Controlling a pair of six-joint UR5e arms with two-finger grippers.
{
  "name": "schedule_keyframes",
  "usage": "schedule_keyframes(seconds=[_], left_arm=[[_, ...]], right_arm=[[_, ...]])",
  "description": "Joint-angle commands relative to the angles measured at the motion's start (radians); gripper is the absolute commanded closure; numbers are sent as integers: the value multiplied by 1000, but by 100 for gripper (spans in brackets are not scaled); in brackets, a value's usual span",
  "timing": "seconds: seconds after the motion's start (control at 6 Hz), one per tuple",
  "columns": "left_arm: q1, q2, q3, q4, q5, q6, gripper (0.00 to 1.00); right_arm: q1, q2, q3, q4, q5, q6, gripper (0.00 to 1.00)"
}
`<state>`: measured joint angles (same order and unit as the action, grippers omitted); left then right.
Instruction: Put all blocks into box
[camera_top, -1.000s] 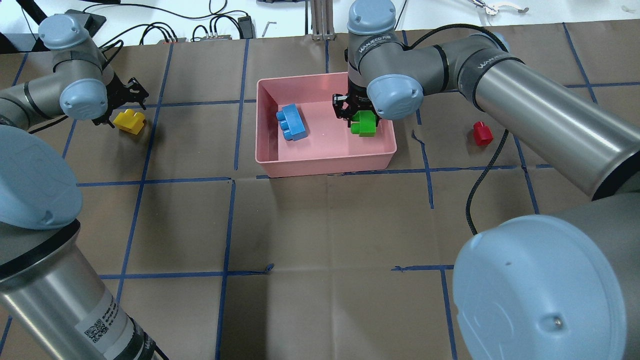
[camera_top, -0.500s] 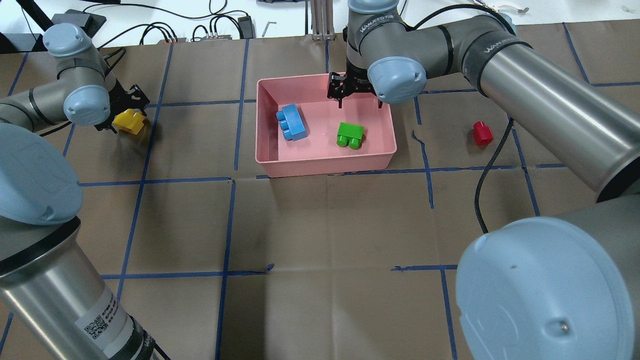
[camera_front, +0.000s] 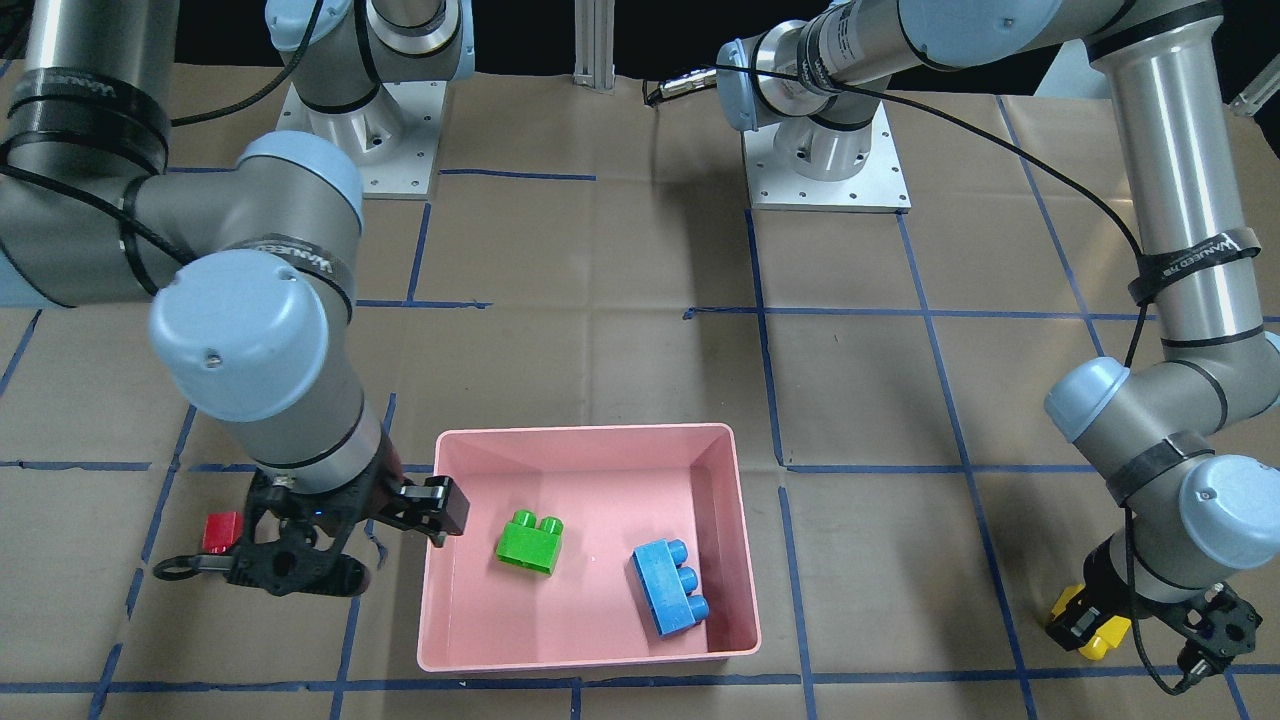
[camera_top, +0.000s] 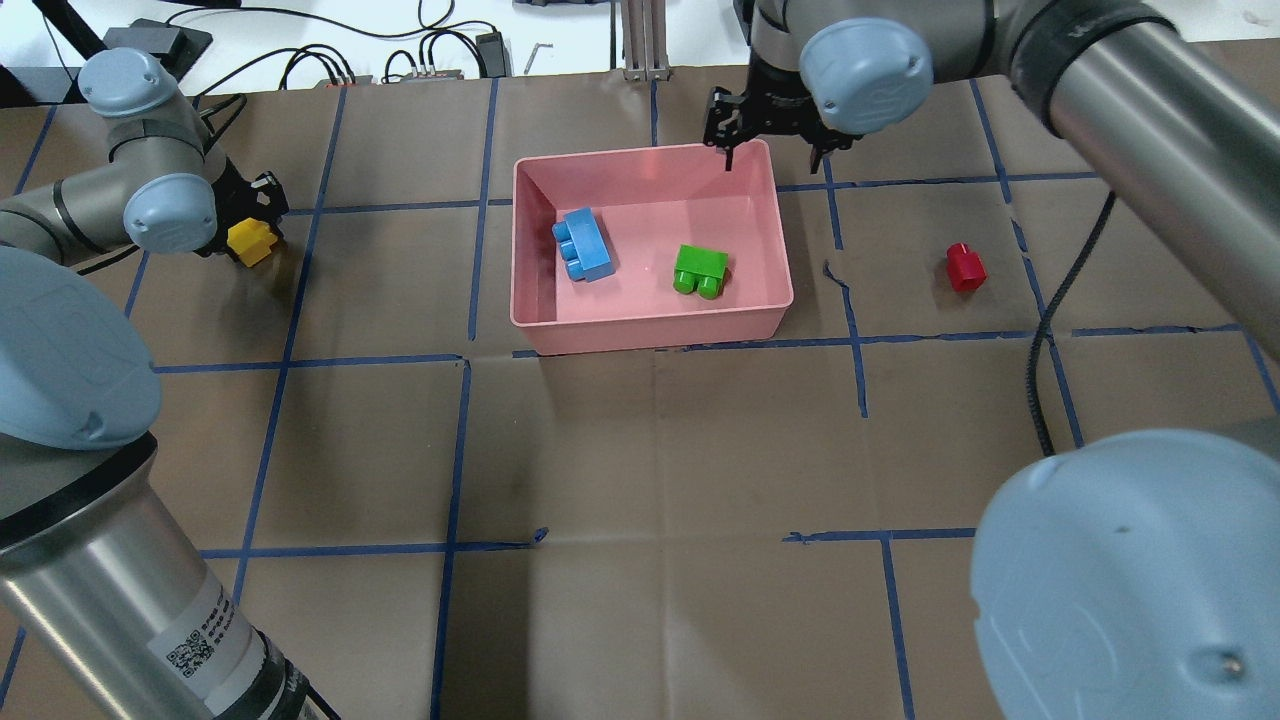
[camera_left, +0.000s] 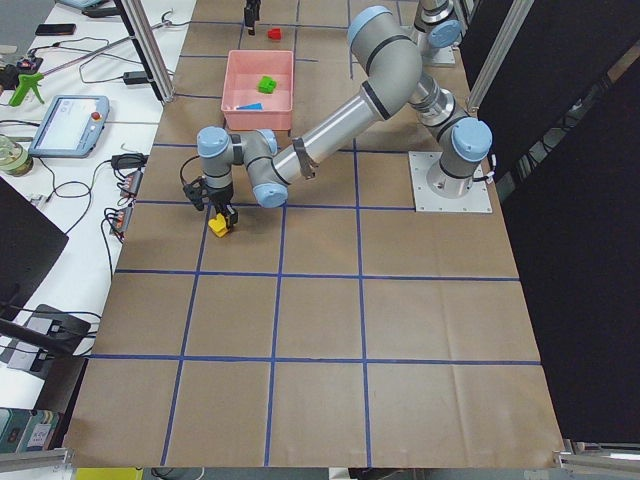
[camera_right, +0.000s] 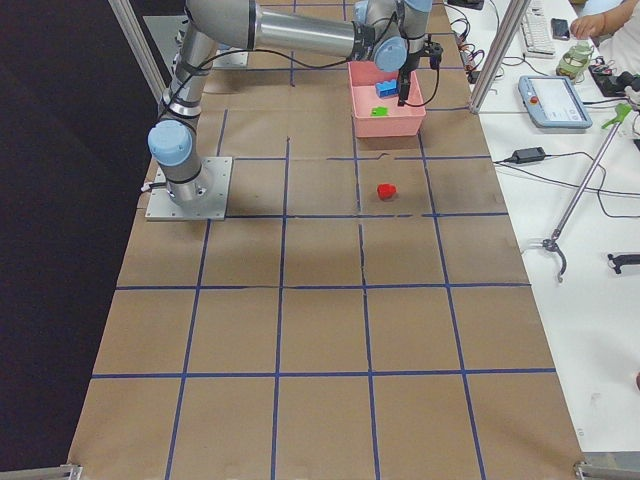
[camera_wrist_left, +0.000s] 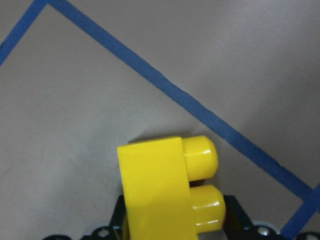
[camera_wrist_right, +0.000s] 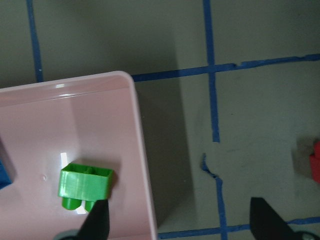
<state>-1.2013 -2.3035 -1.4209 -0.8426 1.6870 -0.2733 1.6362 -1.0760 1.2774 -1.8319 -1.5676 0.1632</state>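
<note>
Inside the box (camera_top: 650, 335) lie two of the four blocks: the blue block (camera_top: 585, 245) towards the robot's left and the green block (camera_top: 700, 270) towards its right, apart from each other and free of any claw. Two blocks are outstanding, so the task is judged roughly half complete. The red block (camera_top: 965, 267) sits on the table (camera_top: 640, 480), well apart from the box on the robot's right, with nothing gripping it. The yellow block (camera_top: 250, 242) is far out on the robot's left, with the left claw (camera_top: 243, 222) clamped on it. Whether it has left the table cannot be told. The right claw (camera_top: 772, 155) hangs empty above the box's far right corner, its fingers wide apart. The left wrist view alone shows the yellow block seated between black claw parts, studs pointing sideways, but shows no box. The overhead view supplies the spacing of the box and red block. In the front-facing view the right arm hides a small part of the red block. The right wrist view catches only its edge.
</note>
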Motion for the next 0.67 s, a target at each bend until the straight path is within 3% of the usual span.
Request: schedule_keyframes(seconds=[0.0, 0.33, 0.5], left_arm=[[2, 10, 2, 5, 0, 58, 83], [-20, 88, 4, -15, -1, 66, 84], [-102, 140, 3, -57, -6, 113, 81]], right_arm=[[-138, -10, 7, 42, 0, -176, 0], [-273, -2, 63, 20, 1, -421, 1], [-312, 4, 112, 16, 4, -491, 1]])
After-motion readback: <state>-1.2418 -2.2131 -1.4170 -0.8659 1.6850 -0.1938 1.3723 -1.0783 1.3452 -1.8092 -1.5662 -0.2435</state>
